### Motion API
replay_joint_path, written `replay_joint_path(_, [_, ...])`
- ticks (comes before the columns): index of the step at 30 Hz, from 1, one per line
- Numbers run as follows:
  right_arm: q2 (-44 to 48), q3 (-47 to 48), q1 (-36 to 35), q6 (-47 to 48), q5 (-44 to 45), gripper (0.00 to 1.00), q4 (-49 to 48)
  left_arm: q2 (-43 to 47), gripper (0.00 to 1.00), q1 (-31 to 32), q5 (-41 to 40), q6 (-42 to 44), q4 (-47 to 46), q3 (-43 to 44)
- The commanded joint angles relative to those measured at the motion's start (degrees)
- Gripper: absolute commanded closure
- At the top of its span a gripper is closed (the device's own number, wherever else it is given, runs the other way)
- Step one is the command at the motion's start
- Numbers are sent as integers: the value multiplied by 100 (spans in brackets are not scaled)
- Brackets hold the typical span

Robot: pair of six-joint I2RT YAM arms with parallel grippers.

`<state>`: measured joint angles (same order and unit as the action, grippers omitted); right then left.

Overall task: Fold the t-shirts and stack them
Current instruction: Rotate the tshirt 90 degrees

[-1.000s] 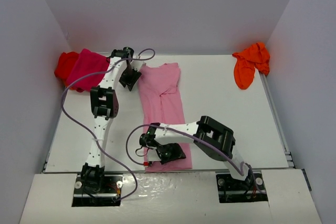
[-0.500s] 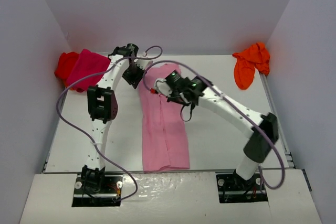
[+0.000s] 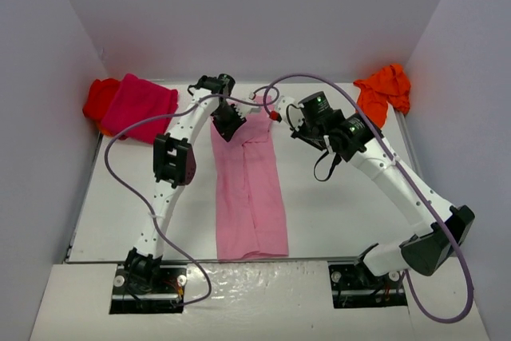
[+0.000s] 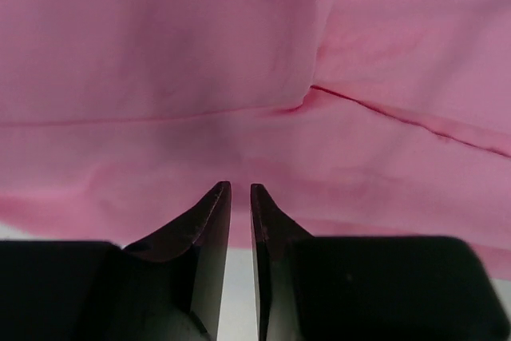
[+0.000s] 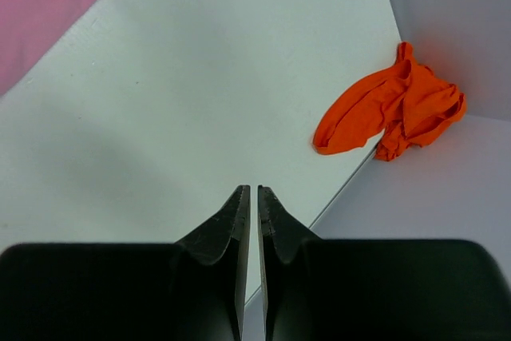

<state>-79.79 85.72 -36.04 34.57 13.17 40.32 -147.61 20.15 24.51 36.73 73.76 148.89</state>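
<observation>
The light pink t-shirt (image 3: 249,189) lies folded into a long strip down the middle of the table; it fills the left wrist view (image 4: 239,53). My left gripper (image 3: 227,127) is shut and empty at the strip's far left corner, its tips (image 4: 240,189) just over the cloth's edge. My right gripper (image 3: 286,114) is shut and empty above bare table just right of the strip's far end (image 5: 253,191). The magenta t-shirt (image 3: 140,105) lies on the red one (image 3: 99,98) at the far left. The orange t-shirt (image 3: 382,97) is crumpled at the far right corner (image 5: 391,113).
White walls close the table in at the back and both sides. The table's right edge rail (image 3: 419,173) runs past the orange t-shirt. Purple cables (image 3: 263,89) loop above both arms.
My right arm has swung from the pink t-shirt's near end up over it to the far right of the strip. My left gripper has shifted right onto the strip's far left corner.
</observation>
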Motion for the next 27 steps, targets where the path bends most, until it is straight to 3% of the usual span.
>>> replay_joint_path(1, [99, -42, 139, -138, -283, 93, -156, -96, 86, -22, 441, 1069, 1528, 105])
replay_joint_path(6, [-1, -3, 203, -170, -377, 94, -157, -338, 86, 24, 319, 1108, 1518, 34])
replay_joint_path(8, [-16, -31, 231, -202, -453, 94, -151, -560, 85, -4, -38, 736, 1126, 187])
replay_joint_path(11, [-28, -85, 266, -198, -564, 94, -165, -758, 77, -28, -1383, -145, -105, 241])
replay_joint_path(12, [-28, -108, 284, -210, -594, 94, -165, -886, 64, -22, -1778, -305, -378, 415])
replay_joint_path(13, [-32, -129, 303, -210, -626, 94, -173, -1037, 58, -20, -2113, -424, -590, 657])
replay_joint_path(18, [-110, -306, 378, -197, -742, 95, -252, -1275, 46, 69, -3109, -700, -1813, 1036])
replay_joint_path(21, [-169, -434, 433, -177, -730, 95, -351, -1146, 39, 66, -3284, -920, -2458, 917])
replay_joint_path(27, [-230, -555, 511, -189, -688, 97, -493, -742, 36, -15, -2925, -1364, -3026, 788])
